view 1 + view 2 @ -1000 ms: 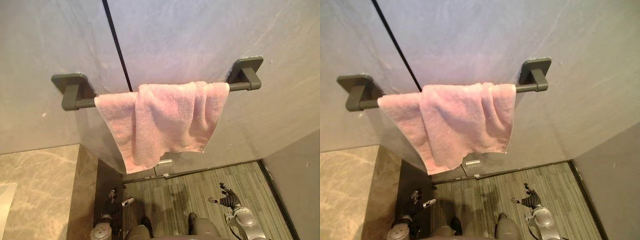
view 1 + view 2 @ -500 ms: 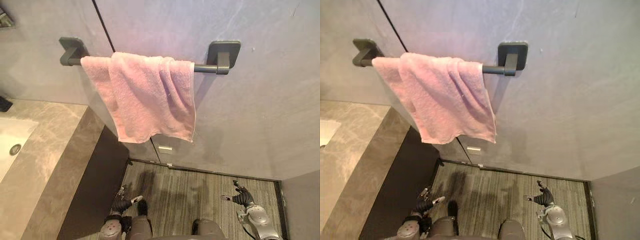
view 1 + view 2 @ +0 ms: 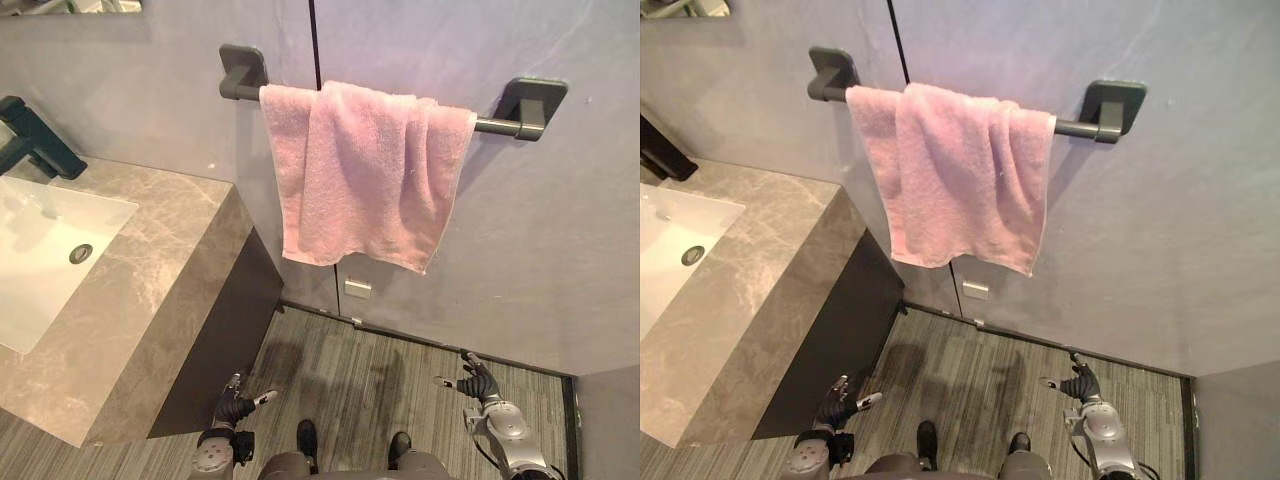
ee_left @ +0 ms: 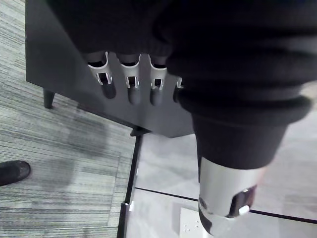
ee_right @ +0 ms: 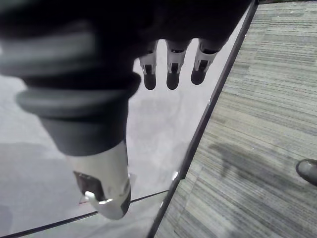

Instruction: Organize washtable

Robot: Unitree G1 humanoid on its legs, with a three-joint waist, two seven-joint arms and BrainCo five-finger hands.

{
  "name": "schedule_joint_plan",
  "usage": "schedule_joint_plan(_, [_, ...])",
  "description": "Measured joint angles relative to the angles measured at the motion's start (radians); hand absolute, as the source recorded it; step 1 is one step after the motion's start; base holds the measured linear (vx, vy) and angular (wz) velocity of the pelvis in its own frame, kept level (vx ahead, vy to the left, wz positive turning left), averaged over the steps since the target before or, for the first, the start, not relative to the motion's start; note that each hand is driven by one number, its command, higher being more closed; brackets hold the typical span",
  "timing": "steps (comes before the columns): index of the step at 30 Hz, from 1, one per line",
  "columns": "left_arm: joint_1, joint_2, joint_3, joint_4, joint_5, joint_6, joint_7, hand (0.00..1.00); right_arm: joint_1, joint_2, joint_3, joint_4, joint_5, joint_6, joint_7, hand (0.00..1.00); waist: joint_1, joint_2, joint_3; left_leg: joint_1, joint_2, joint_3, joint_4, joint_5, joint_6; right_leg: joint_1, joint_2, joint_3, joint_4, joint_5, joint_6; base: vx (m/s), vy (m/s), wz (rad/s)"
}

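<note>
A pink towel [image 3: 370, 170] hangs folded over a dark towel bar [image 3: 497, 125] on the grey wall. At the left stands the washtable, with a marble counter [image 3: 150, 270], a white sink [image 3: 40, 260] and a dark faucet [image 3: 35, 140]. My left hand [image 3: 232, 408] hangs low over the floor beside the dark cabinet front, open and holding nothing. My right hand [image 3: 478, 384] also hangs low, near the wall on the right, open and empty. The left wrist view shows the left fingers [image 4: 129, 79] relaxed. In the right wrist view the right fingers [image 5: 171, 69] are straight too.
A dark cabinet [image 3: 225, 340] fills the space under the counter down to the striped grey floor [image 3: 360, 370]. A small white outlet plate [image 3: 357, 289] sits on the wall below the towel. A grey side wall closes the far right.
The camera has swung, bringing the sink and faucet into view at the left. The towel hangs as before and both hands stay low and open.
</note>
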Motion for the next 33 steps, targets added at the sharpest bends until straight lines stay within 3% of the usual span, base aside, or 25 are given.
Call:
schedule_joint_plan(11, [0.005, -0.001, 0.003, 0.023, 0.001, 0.002, 0.000, 0.00, 0.001, 0.021, 0.002, 0.044, -0.001, 0.012, -0.007, 0.00, 0.001, -0.007, 0.002, 0.036, 0.007, 0.022, -0.033, 0.019, 0.000, 0.008, 0.016, 0.031, -0.006, 0.017, -0.006, -0.02, -0.002, -0.08])
schedule_joint_plan(14, [0.006, -0.001, 0.004, 0.028, 0.001, 0.002, 0.001, 0.00, 0.000, 0.037, 0.011, 0.044, -0.001, 0.012, -0.008, 0.00, 0.003, -0.022, 0.007, 0.047, 0.002, 0.023, -0.033, 0.018, 0.000, -0.015, -0.001, 0.036, 0.068, -0.022, -0.006, -0.01, -0.004, 0.03])
schedule_joint_plan(22, [0.002, -0.010, 0.033, 0.007, -0.001, 0.002, 0.003, 0.00, 0.004, 0.047, 0.010, 0.040, 0.006, 0.013, -0.022, 0.00, 0.010, -0.042, 0.010, -0.031, 0.001, -0.056, 0.012, 0.025, 0.000, -0.015, -0.012, -0.064, 0.070, -0.054, -0.002, 0.01, -0.022, 0.38])
schedule_joint_plan(23, [0.000, -0.010, 0.035, -0.019, -0.001, 0.004, 0.005, 0.00, 0.005, 0.047, 0.009, 0.017, 0.020, 0.013, -0.024, 0.00, 0.025, -0.045, 0.010, -0.065, -0.003, -0.057, 0.047, 0.027, 0.001, -0.015, -0.018, -0.091, 0.074, -0.056, -0.010, 0.02, -0.014, 0.66])
schedule_joint_plan(25, [-0.003, -0.011, 0.032, -0.073, -0.002, 0.009, 0.012, 0.00, -0.001, 0.045, 0.006, -0.023, 0.038, 0.013, -0.025, 0.00, 0.027, -0.050, 0.009, -0.147, -0.014, -0.045, 0.124, 0.055, 0.018, -0.031, -0.021, -0.109, 0.078, -0.052, -0.027, -0.03, -0.022, 0.86])
schedule_joint_plan(26, [-0.004, -0.012, 0.023, -0.112, -0.003, 0.009, 0.021, 0.00, -0.001, 0.042, 0.000, -0.053, 0.044, 0.013, -0.028, 0.00, 0.023, -0.053, 0.010, -0.169, -0.015, -0.041, 0.107, 0.100, 0.021, -0.038, -0.034, -0.112, 0.058, -0.030, -0.059, -0.07, 0.008, 0.88])
schedule_joint_plan(29, [-0.009, -0.014, 0.030, -0.112, -0.010, 0.014, 0.020, 0.00, -0.033, 0.045, -0.004, -0.071, 0.049, 0.011, -0.045, 0.00, 0.023, -0.066, 0.021, -0.193, 0.044, 0.132, 0.465, -0.124, 0.046, -0.015, -0.049, -0.167, 0.069, -0.027, -0.059, -0.04, -0.014, 0.49])
schedule_joint_plan(30, [-0.014, -0.017, 0.030, -0.101, -0.011, 0.013, 0.019, 0.00, -0.041, 0.037, -0.021, -0.073, 0.050, 0.010, -0.046, 0.00, 0.004, -0.040, 0.019, -0.182, 0.071, 0.169, 0.514, -0.138, 0.016, -0.017, -0.045, -0.198, 0.123, -0.029, -0.062, -0.04, -0.032, 0.55])
schedule_joint_plan(31, [-0.023, -0.017, 0.028, -0.098, -0.011, 0.014, 0.019, 0.00, -0.049, 0.031, -0.027, -0.071, 0.050, 0.011, -0.047, 0.00, -0.006, -0.032, 0.021, -0.185, 0.058, 0.173, 0.495, -0.127, 0.022, -0.040, -0.050, -0.202, 0.162, -0.037, -0.070, -0.19, 0.004, 0.93])
schedule_joint_plan(32, [-0.051, -0.013, 0.014, -0.098, -0.011, 0.010, 0.019, 0.00, -0.051, 0.019, -0.037, -0.065, 0.051, 0.012, -0.046, 0.00, -0.033, -0.022, 0.008, -0.163, 0.036, 0.125, 0.336, -0.093, 0.005, -0.103, -0.019, -0.162, 0.138, -0.048, -0.068, -0.18, -0.001, 1.16])
schedule_joint_plan(33, [-0.083, 0.013, 0.005, -0.091, -0.011, 0.008, 0.019, 0.00, -0.044, 0.022, -0.045, -0.052, 0.052, 0.008, -0.047, 0.00, -0.057, -0.057, 0.007, -0.131, -0.008, 0.087, 0.277, -0.101, 0.007, -0.102, -0.026, -0.146, 0.034, 0.021, -0.099, -0.18, -0.028, 1.20])
